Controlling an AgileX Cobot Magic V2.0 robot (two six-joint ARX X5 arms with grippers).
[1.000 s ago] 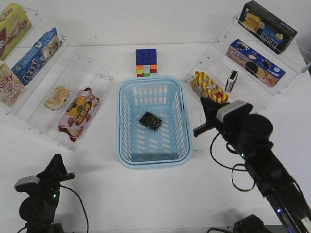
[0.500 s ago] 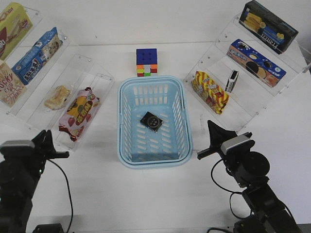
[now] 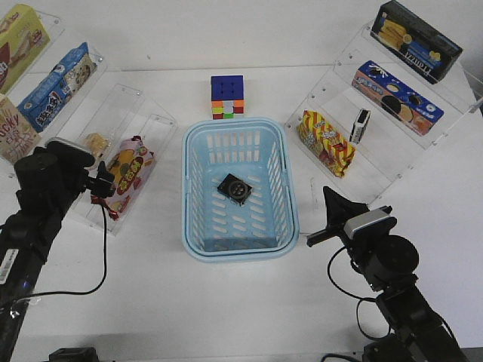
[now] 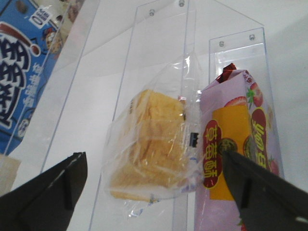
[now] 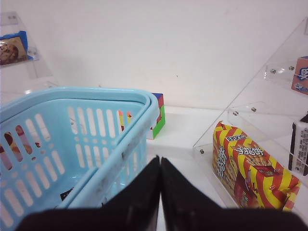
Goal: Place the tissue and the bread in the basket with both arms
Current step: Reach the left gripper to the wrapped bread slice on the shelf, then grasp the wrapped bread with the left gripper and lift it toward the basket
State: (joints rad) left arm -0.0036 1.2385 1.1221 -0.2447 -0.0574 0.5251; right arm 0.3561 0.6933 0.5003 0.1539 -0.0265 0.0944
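Though clear-wrapped, lumpy golden bread [image 4: 147, 139].

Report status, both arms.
Left gripper open over bread, not touching. Right gripper shut, empty. Tissue in basket. Nothing blocking.

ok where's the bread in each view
front view: the bread lies on the left clear shelf, partly hidden behind the left arm.
left wrist view: centre of frame, between the open fingers.
right wrist view: not in it.
shared landmark: the pink-red snack bag beside it.
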